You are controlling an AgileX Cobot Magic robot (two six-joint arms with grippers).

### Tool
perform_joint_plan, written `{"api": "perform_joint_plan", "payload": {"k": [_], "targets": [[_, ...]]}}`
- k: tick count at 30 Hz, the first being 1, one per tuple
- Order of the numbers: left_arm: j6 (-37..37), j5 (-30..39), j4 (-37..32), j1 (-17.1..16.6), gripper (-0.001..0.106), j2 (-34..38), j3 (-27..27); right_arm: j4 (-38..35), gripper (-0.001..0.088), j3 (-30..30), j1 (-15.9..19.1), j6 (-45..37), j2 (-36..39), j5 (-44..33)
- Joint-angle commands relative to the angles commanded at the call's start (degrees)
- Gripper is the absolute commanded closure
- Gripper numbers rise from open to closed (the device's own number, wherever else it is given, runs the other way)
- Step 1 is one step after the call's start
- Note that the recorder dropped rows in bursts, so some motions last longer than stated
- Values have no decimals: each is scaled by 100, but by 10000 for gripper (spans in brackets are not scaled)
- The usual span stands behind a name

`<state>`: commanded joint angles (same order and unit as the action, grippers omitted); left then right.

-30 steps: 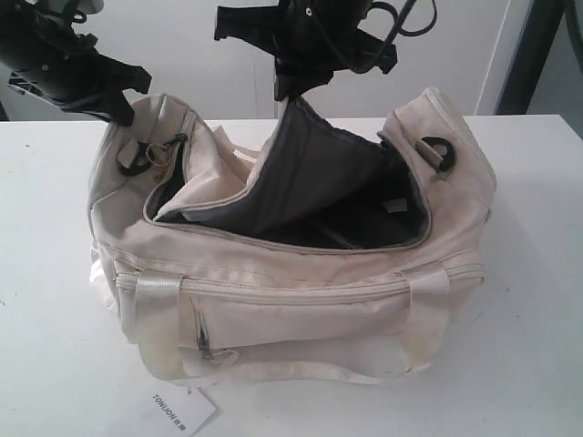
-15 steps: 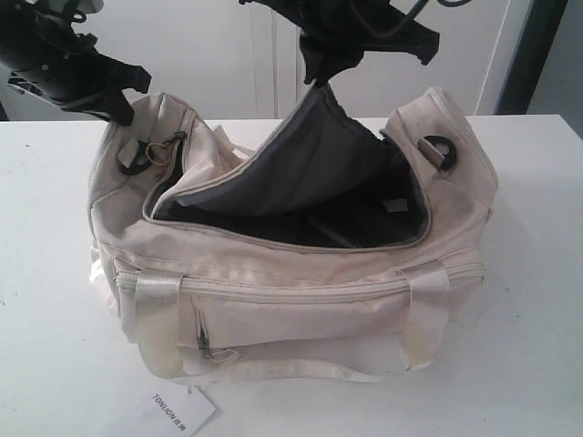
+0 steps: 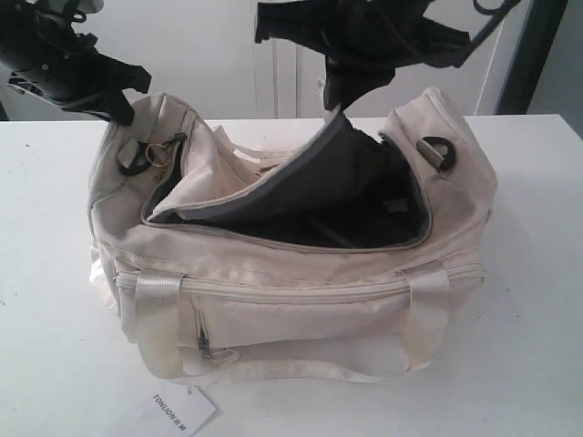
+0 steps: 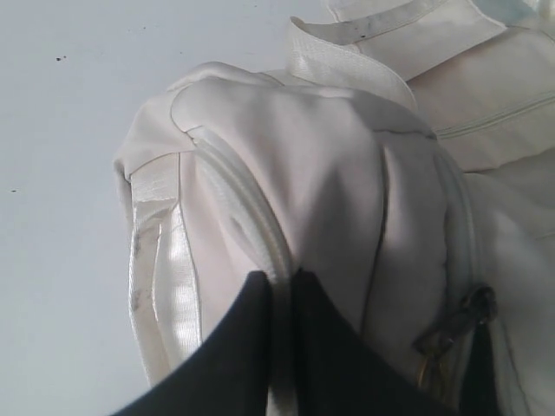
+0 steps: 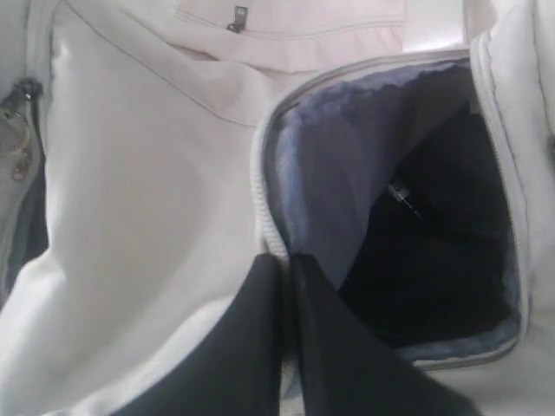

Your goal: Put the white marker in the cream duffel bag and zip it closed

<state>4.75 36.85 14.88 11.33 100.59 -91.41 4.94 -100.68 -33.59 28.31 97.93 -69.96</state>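
The cream duffel bag (image 3: 301, 309) lies on the white table with its curved top zipper undone and its dark lining (image 3: 364, 223) showing. My right gripper (image 3: 335, 105) (image 5: 284, 258) is shut on the zipper edge of the top flap (image 3: 291, 177) and holds it up above the opening. At the bag's left end, my left gripper (image 3: 123, 114) (image 4: 282, 276) is shut on a cream seam ridge. The white marker is out of view in every view.
A white paper tag (image 3: 178, 411) printed TONLION lies on the table (image 3: 528, 364) by the bag's front left corner. A black ring (image 3: 437, 150) sits on the bag's right end and a metal ring (image 3: 159, 150) on its left end. Strap handles (image 3: 155, 319) hang down the front.
My right gripper has carried the flap edge to the right, so the flap now leans further over the opening. The left gripper and the bag's left end have stayed put.
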Motion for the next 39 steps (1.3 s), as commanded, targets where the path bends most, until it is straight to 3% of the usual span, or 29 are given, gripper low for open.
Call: {"api": "perform_joint_plan", "payload": {"k": [22, 26, 34, 39], "targets": [[0, 0, 0, 0, 1053, 0, 0, 578, 841, 1549, 0, 56, -936, 0], [0, 0, 0, 0, 1053, 0, 0, 658, 738, 1901, 0, 314, -936, 0], [0, 0, 0, 0, 1053, 0, 0, 800, 424, 2112, 0, 545, -963, 0], [0, 0, 0, 0, 1053, 0, 0, 753, 389, 2112, 0, 554, -1252, 0]]}}
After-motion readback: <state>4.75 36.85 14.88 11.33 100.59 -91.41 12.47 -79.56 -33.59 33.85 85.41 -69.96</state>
